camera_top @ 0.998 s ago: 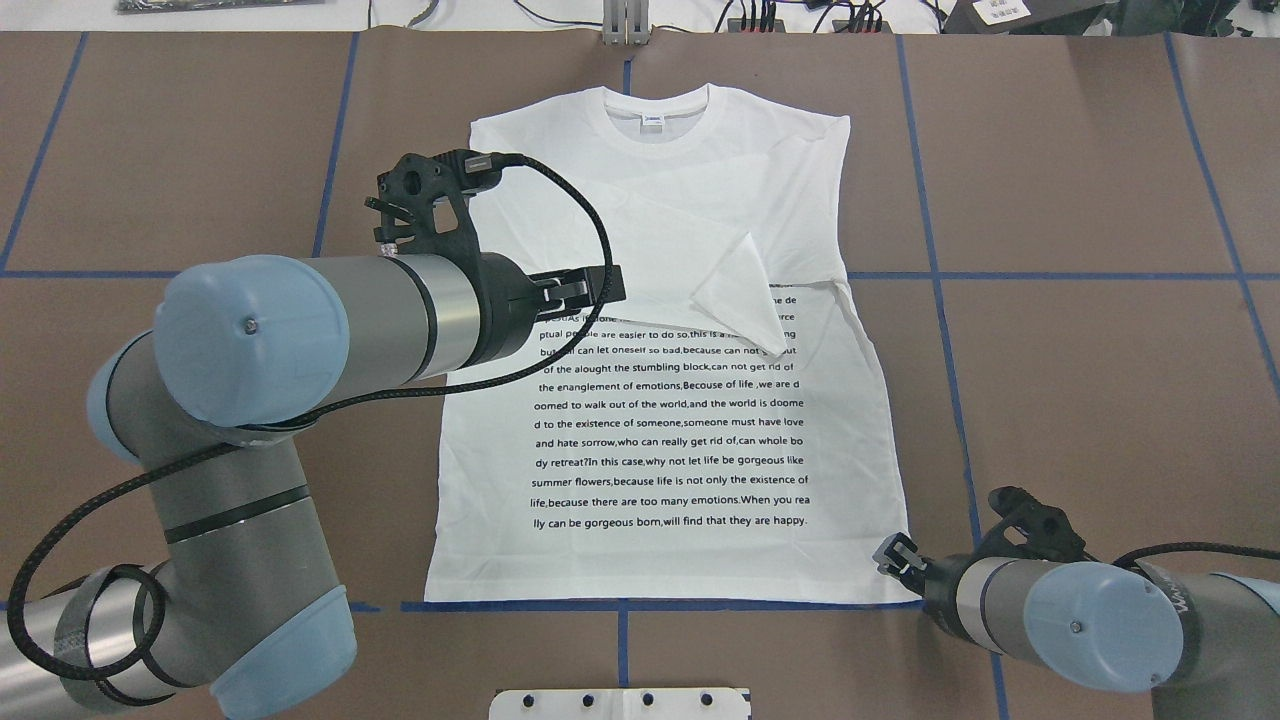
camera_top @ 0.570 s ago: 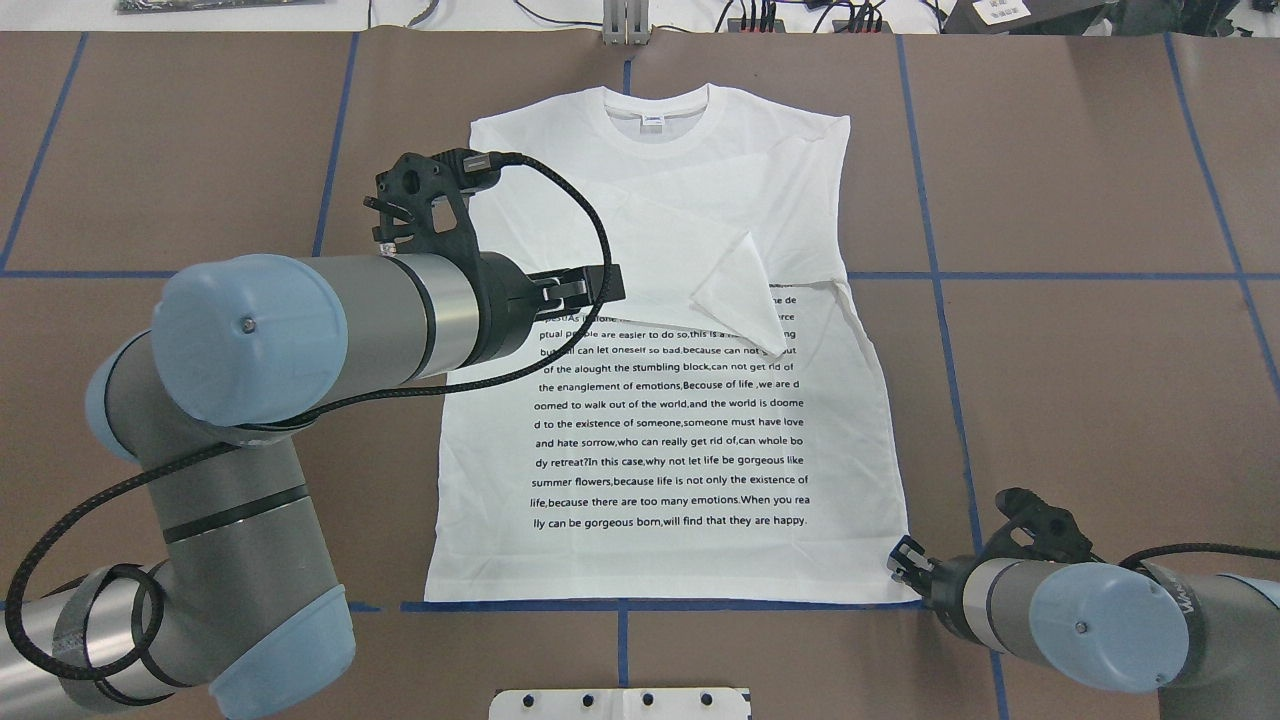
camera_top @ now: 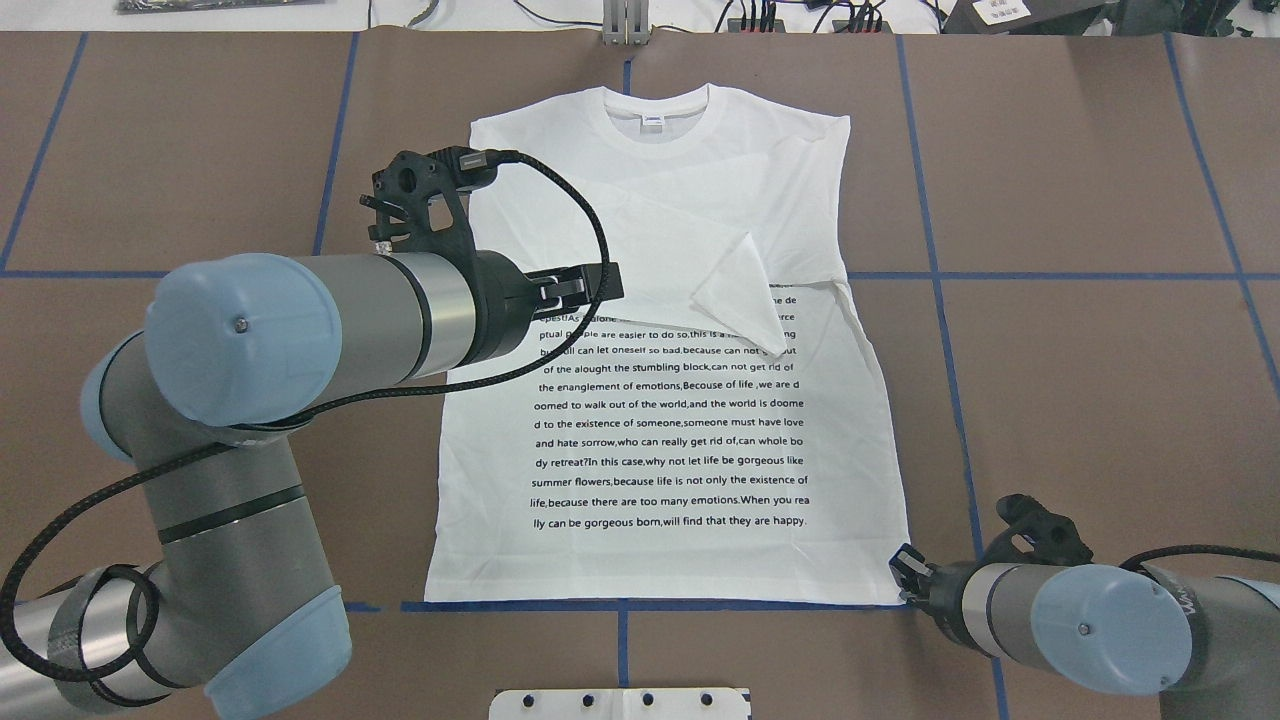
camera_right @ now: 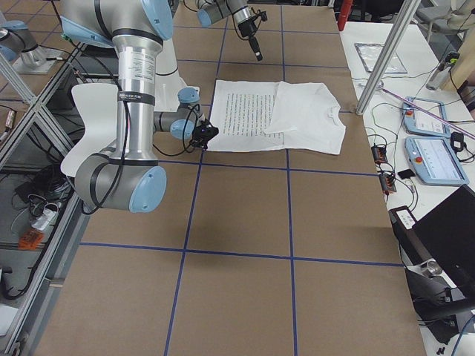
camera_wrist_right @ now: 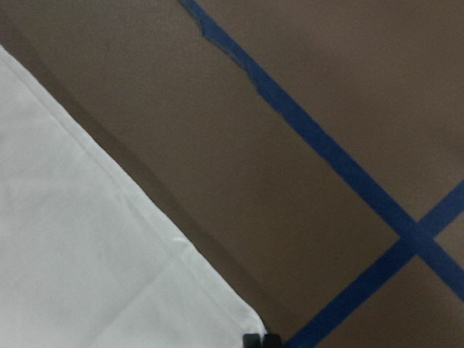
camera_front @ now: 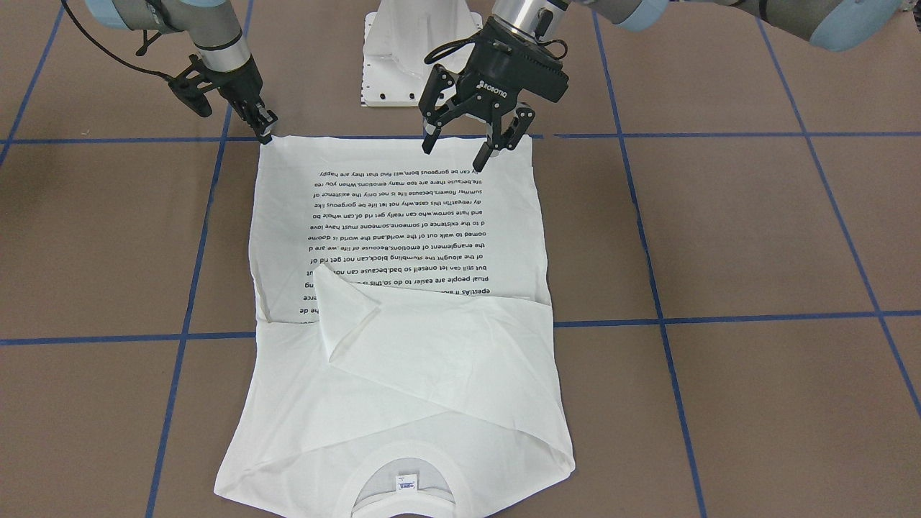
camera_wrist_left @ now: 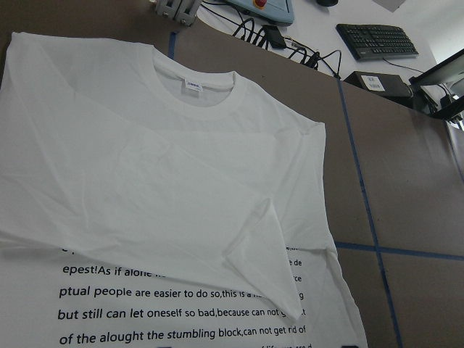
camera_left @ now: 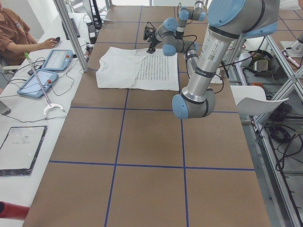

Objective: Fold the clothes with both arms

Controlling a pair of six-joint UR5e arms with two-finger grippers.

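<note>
T-shirt (camera_top: 690, 420) hem corner touches the narrowed right tool (camera_front: 266, 135); left tool (camera_front: 453, 155) hangs wide above the cloth.

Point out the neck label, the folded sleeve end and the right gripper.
neck label (camera_wrist_left: 193, 85), left wrist view, tag centre.
sleeve end (camera_top: 738, 298), overhead view, middle of the flap.
right gripper (camera_front: 265, 132), front-facing view, between its fingertips.
</note>
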